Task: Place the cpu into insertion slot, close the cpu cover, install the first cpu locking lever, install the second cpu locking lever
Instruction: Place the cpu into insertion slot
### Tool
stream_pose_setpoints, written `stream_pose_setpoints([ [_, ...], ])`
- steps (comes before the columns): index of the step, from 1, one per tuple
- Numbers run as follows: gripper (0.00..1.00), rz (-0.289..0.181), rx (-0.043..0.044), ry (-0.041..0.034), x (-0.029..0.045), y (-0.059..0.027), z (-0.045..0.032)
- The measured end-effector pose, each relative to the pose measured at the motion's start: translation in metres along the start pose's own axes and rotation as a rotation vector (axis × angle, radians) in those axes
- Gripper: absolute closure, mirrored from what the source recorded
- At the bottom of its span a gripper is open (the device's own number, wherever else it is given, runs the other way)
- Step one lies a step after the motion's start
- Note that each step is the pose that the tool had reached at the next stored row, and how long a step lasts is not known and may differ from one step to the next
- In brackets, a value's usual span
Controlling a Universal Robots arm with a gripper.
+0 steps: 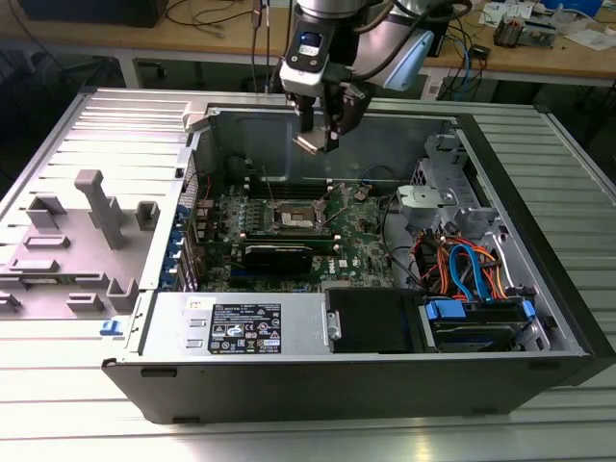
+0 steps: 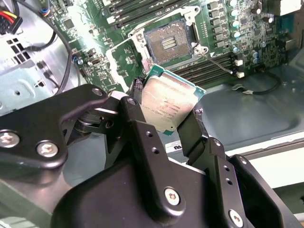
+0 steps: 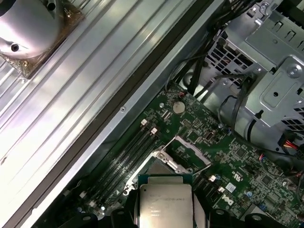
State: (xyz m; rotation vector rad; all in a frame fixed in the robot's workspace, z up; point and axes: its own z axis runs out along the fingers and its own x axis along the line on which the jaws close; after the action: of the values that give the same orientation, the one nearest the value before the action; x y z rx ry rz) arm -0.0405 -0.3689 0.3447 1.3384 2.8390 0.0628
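The gripper (image 2: 166, 102) pinches the cpu (image 2: 166, 108) by 2 opposite edges, its 2 fingers parted only by the chip's width; the cpu hangs tilted above the green board, apart from the uncovered insertion slot (image 2: 167, 43).

Tool (image 1: 321, 135) gripping cpu (image 1: 310, 143), well above insertion slot (image 1: 296, 218), open computer case (image 1: 289, 371)

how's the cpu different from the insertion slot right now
The cpu has a pale silvery metal top; the insertion slot has a dark centre inside a thin metal rim. The cpu is clamped, tilted, in the gripper above the green board; the insertion slot lies flat in that board, uncovered and empty. Both are square and look much alike in footprint.
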Motion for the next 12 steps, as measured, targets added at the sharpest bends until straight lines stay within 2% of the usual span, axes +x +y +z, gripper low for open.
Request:
stream_pose_setpoints([
  [4,0.45,0.032,0.0075,0.005,-0.0001,-0.0002,0.0041],
  [8,0.45,0.036,0.0138,0.0078,-0.0001,-0.0003,0.0098],
  [10,0.45,0.045,0.0168,0.0081,-0.0002,-0.0005,0.0118],
  [12,0.45,0.074,0.0188,0.0067,-0.0002,-0.0005,0.0147],
])
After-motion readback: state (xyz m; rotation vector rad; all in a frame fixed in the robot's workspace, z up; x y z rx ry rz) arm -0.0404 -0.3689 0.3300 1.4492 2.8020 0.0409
